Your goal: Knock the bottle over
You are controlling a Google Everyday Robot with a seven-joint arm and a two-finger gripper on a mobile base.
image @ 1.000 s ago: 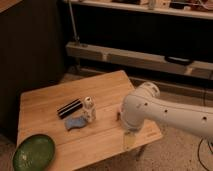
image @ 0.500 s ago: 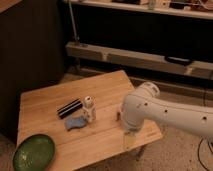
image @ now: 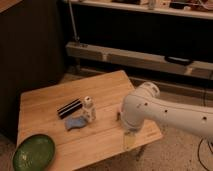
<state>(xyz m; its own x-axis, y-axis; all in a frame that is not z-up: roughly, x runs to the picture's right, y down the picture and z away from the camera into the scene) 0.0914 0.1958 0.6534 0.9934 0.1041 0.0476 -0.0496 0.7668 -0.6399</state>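
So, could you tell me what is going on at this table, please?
A one-armed robot is set to knock over the small bottle. It stands upright mid-table, beside a black bar and a blue object. The gripper hangs open near the table's front edge, below the white arm, apart from the bottle, holding nothing. A green plate sits at the other front corner.

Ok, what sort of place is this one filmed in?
Probably a lab or workshop, not a home: grey metal shelving behind a wooden table, speckled hard floor. The gripper, mostly hidden behind the white arm, sits over the table, right of the bottle.
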